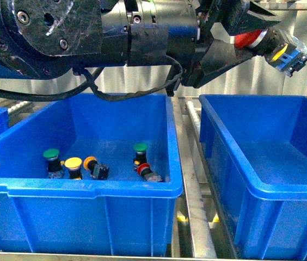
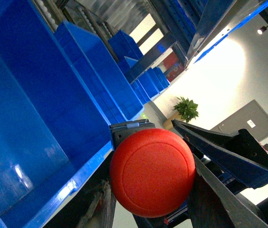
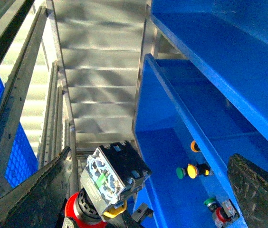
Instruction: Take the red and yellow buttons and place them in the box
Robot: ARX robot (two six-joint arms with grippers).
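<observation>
Although two blue crates fill the lower frame of the front view, only the left crate (image 1: 88,190) contains parts. The box (image 1: 262,191), at lower right, shows only part of its floor. A metal rail (image 1: 189,179) runs through the narrow gap between their rolled rims, which stand close but apart.

Across the top of the frame lies the left arm (image 1: 61,27). Its cable loop hangs level in the frame with the left crate's far rim. The left gripper (image 1: 256,36) sits at upper right, above the box's far rim in the frame, with open background between them. Its jaws are clamped on a red button (image 1: 247,40), cap toward the wrist and contact block toward the right edge. The right gripper (image 3: 150,159) has its jaws spread wide.

Five buttons group toward the left crate's front wall:
- An upright yellow button (image 1: 73,162) at lower left.
- An orange-yellow button (image 1: 91,163) lying just beside it.
- A second red button (image 1: 144,169) tilted near the right wall.
- Two green-capped buttons (image 1: 51,154) (image 1: 140,147).

The rear of that floor is bare blue.
</observation>
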